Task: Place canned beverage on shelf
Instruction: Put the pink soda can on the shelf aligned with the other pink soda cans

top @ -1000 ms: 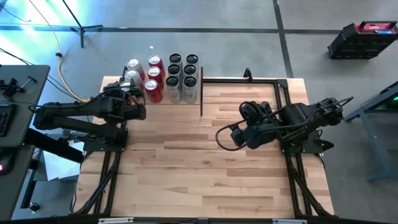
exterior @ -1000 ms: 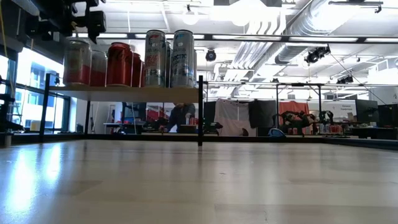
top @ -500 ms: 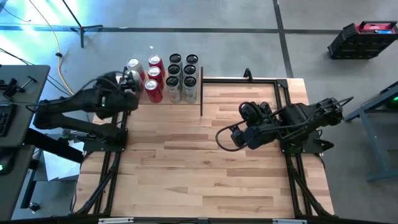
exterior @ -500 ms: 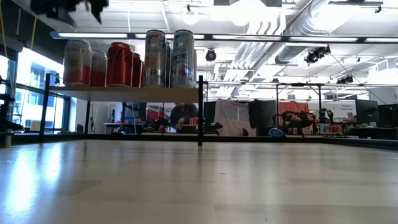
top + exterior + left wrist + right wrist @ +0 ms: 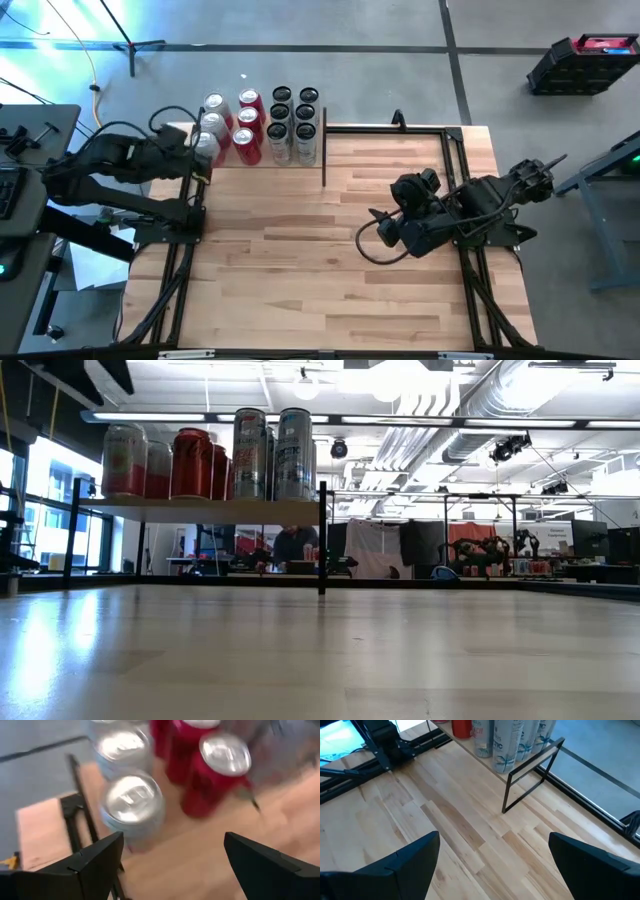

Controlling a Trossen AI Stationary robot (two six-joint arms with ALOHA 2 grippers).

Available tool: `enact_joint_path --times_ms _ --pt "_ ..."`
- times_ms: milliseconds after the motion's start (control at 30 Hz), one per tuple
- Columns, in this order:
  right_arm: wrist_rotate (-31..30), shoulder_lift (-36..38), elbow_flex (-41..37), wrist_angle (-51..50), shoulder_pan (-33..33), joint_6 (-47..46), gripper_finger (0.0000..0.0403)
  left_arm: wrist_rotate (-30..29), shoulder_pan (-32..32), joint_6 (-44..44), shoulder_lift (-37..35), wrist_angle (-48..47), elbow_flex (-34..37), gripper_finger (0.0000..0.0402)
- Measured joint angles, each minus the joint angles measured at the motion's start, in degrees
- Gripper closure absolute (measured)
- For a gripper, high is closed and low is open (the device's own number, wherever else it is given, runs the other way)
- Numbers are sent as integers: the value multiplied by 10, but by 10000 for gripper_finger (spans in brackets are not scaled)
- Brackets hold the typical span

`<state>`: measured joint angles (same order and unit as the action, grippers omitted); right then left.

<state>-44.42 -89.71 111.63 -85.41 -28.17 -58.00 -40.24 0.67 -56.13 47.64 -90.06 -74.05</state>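
Cans [image 5: 262,124] stand packed on the shelf [image 5: 205,508], upper left of the high view: red and pale left, 6 silver right. My left end effector [image 5: 195,158] is wide open, empty, beside them. Risk: clipping the nearest can [image 5: 133,810]. Right end effector [image 5: 385,232] open, empty, over tabletop [image 5: 330,250].

**A workshop hall around a butcher-block table**

The pale butcher-block wooden tabletop [image 5: 330,260] stood on a smooth grey concrete floor [image 5: 400,60] crossed by dark seams. A black ribbed plastic crate [image 5: 583,62] sat on that floor near one corner, and a yellow cable [image 5: 93,70] trailed near another. Seen level across the table, white ceiling ducts [image 5: 480,400] and long strip lights [image 5: 500,422] ran overhead. Bright windows [image 5: 45,510] glowed at one side. Cluttered workbenches [image 5: 500,565] lined the far wall.
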Motion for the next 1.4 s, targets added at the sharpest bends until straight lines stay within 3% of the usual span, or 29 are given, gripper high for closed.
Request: enact_joint_path --times_ms 67,200,467,633,767,1400 --pt "-2 0 0 0 -5 0 43 43 0 30 -23 9 20 64" --pt "-2 0 0 0 -11 0 43 73 0 42 -43 -2 61 64" --pt "-2 0 0 0 -24 -15 43 49 1 57 -67 3 168 64" --pt "-3 0 0 0 -35 -26 43 8 1 14 -68 3 213 64" --pt "-4 0 0 0 -39 -31 43 -13 1 -22 -68 15 218 64" --pt "-9 0 0 -1 -39 -31 43 -85 1 -23 -68 100 217 64"
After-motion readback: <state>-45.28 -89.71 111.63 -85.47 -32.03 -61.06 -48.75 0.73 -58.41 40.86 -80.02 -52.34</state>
